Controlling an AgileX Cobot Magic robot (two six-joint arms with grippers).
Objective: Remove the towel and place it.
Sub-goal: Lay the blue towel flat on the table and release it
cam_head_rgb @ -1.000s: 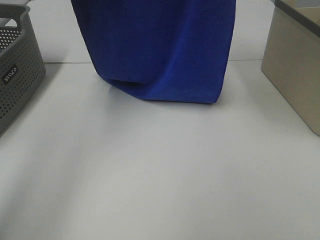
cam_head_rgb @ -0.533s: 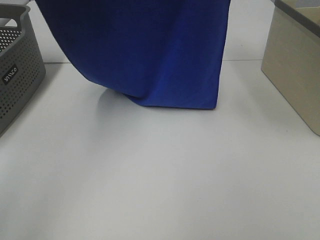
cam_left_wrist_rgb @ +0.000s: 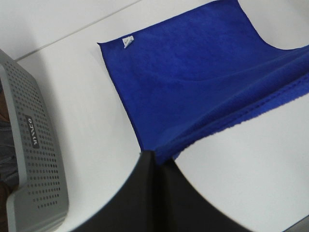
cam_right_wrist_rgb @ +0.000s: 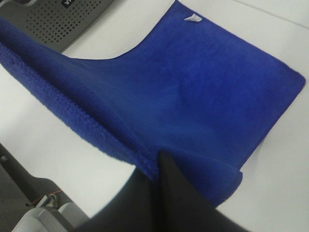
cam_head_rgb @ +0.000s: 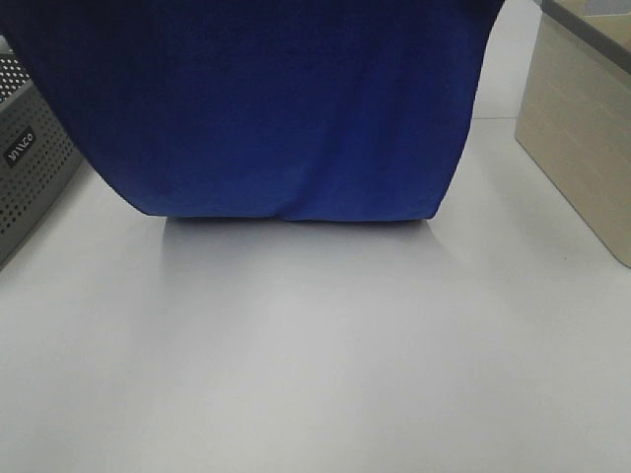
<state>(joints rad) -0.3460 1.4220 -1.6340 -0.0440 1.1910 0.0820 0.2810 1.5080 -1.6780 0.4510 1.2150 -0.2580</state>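
Blue towel [cam_head_rgb: 286,108] now hangs stretched wide, overlapping the grey basket [cam_head_rgb: 25,163], where a second ago it drooped narrower and clear of it. Left tool [cam_left_wrist_rgb: 155,162] and right tool [cam_right_wrist_rgb: 157,162] each clamp a corner; its far end trails on the bench [cam_head_rgb: 315,355] beside that basket. Likely ready for laying flat.

The left gripper [cam_left_wrist_rgb: 154,158] shows two matte black fingers, smooth and broad, tapering towards a narrow tip. The right gripper [cam_right_wrist_rgb: 158,159] has the same plain black fingers (near them, blurred, sit pale grey rounded housing [cam_right_wrist_rgb: 46,218] and a thin reddish wire [cam_right_wrist_rgb: 46,197]).
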